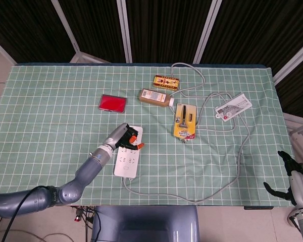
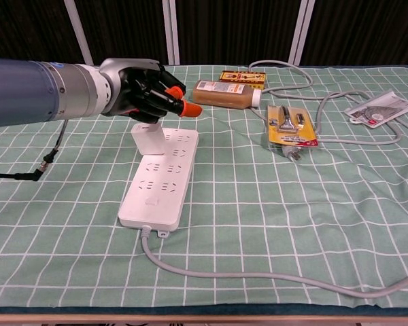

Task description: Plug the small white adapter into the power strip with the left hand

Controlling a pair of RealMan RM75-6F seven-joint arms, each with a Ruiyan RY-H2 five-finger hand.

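Left robot hand (image 2: 146, 92) fisted, hovering above adapter (image 2: 149, 138) on power strip (image 2: 160, 180).

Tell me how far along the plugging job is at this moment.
Looks done: the small white adapter stands upright on the far end of the power strip. In hand: nothing; the left robot hand hovers above it, fingers curled. Left: whether it is fully seated cannot be told.
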